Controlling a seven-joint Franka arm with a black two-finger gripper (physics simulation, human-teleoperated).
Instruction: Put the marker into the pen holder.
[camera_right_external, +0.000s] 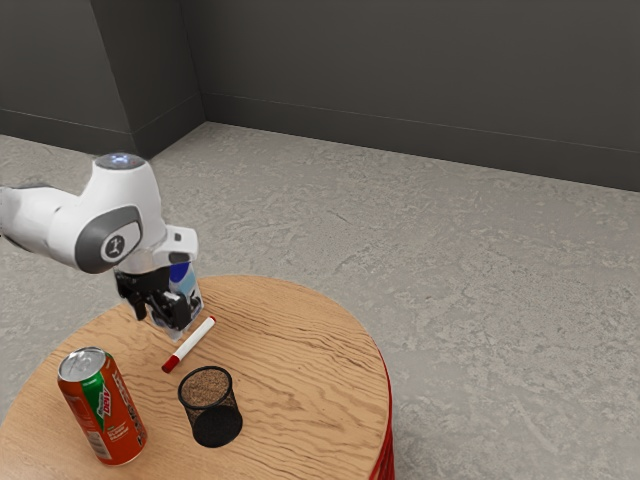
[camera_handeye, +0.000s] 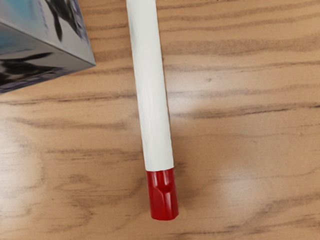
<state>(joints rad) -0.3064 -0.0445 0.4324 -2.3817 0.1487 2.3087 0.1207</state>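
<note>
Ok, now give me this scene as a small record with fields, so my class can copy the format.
surface: round wooden table
marker: white with red ends, lying on the wood, outside the holder
pen_holder: black mesh cup, upright, open at the top
can: orange-red with a green patch, standing, toward the exterior view's left from the holder
box: printed carton, close to the marker
gripper: black, beside the box, near the marker
task_status: marker not yet in the holder

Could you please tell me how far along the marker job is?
Nothing looks finished: the marker lies on the table, outside the pen holder. In hand, it seems, is the approach, with the gripper close to the marker. Gripping, lifting and placing it in the holder are left.
</note>
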